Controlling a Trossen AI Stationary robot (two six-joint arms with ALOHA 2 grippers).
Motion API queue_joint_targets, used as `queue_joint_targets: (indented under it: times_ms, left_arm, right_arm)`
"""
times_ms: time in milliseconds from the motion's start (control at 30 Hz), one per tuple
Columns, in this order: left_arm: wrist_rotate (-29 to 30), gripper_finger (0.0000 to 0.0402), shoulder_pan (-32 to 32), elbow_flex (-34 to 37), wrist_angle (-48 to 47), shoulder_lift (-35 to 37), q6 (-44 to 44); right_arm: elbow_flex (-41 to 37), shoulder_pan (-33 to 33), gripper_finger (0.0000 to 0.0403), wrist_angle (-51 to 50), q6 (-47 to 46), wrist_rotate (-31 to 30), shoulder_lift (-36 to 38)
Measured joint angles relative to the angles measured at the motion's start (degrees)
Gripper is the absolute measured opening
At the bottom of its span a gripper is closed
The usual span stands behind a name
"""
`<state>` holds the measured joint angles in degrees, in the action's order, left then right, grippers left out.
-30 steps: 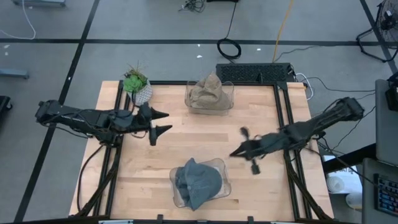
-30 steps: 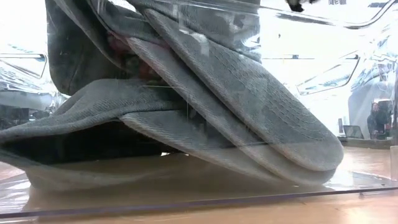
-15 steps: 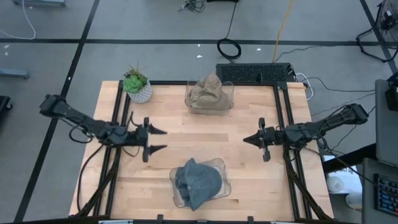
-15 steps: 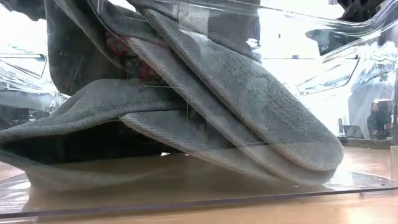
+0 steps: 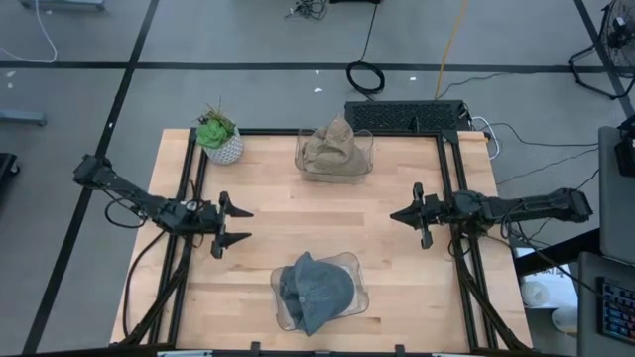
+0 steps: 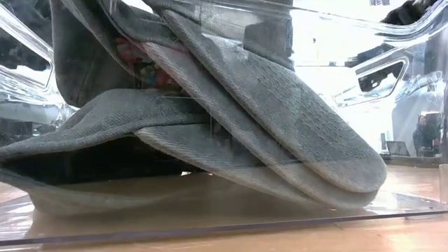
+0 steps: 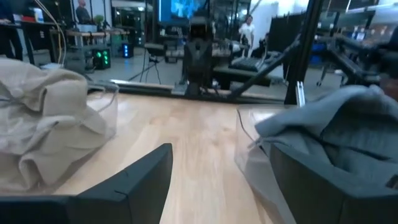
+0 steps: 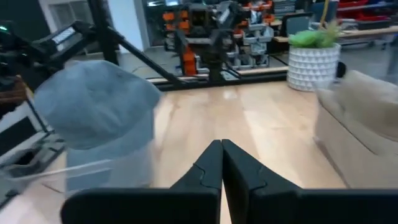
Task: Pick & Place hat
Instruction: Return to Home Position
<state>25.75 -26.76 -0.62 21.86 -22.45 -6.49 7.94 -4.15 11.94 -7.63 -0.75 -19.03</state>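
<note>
Blue caps (image 5: 317, 290) lie heaped in the clear bin (image 5: 352, 261) at the near edge of the table (image 5: 317, 213), midway between the two arms, the pile rising above the bin's rim. The low view shows grey-blue fabric folded and pressed against the bin's clear wall, filling most of that picture. The left gripper (image 5: 246, 224) hangs over bare wood at the table's left side, level with the gap between the two bins and pointing toward the middle, its fingers (image 7: 134, 186) spread wide with nothing between them. The right gripper (image 5: 394, 217) hangs opposite it over the right side, also pointing inward, its fingers (image 8: 205, 177) pressed together tip to tip and holding nothing. Both grippers are well apart from the caps and from each other. Tan caps (image 5: 335, 147) sit piled in a second clear container, the far bin (image 5: 369, 149), at the table's back edge, in line with the near one. A plant (image 5: 218, 134) in a white pot stands at the back left corner, well left of the far bin.
</note>
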Motion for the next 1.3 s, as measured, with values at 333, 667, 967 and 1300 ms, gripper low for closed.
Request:
queue_joint_targets:
  times_ms: [333,667,967,1300]
  left_arm:
    - [0.27,0.028,0.0,0.0,-2.8,4.65,2.12]
    - [0.25,0.028,0.04,0.0,-4.1,4.47,-2.15]
    - [0.24,0.028,0.04,-0.02,-4.07,4.47,-4.8]
    - [0.24,0.028,0.04,-0.07,-4.05,4.47,-4.74]
  right_arm:
    - [-3.64,10.95,0.0,-2.96,2.68,5.33,9.14]
    - [-6.55,11.31,0.0,-4.73,2.57,6.86,15.12]
    - [-6.66,11.28,0.0,-4.9,0.95,6.82,14.69]
    - [-6.72,11.28,0.0,-4.91,0.97,6.82,14.69]
